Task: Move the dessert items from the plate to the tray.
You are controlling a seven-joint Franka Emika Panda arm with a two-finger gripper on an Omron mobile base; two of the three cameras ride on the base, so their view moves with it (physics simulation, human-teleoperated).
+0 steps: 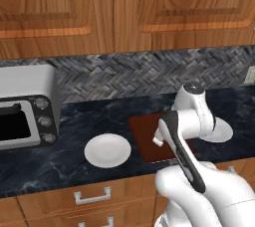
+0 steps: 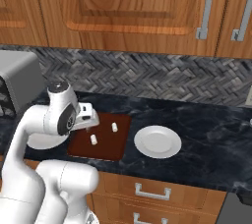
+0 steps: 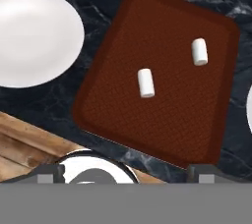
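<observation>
Two small white marshmallow-like dessert pieces lie on the dark reddish-brown tray on a black marbled kitchen counter — one piece near the tray's middle, the other apart from it, closer to a corner. Both lie on their sides, not touching each other or the rim. The round white plate sits just beside the tray on the counter, apart from it, with its surface bare.

The white arm's gripper hangs above the tray's counter-edge side, its two dark fingertips set wide apart and holding nothing; the tray and both pieces lie in plain sight between and beyond them.

A grey toaster oven stands at the far left of the counter, well away from the plate. Wooden cabinets run above a grey herringbone backsplash, with drawers below the counter edge.
</observation>
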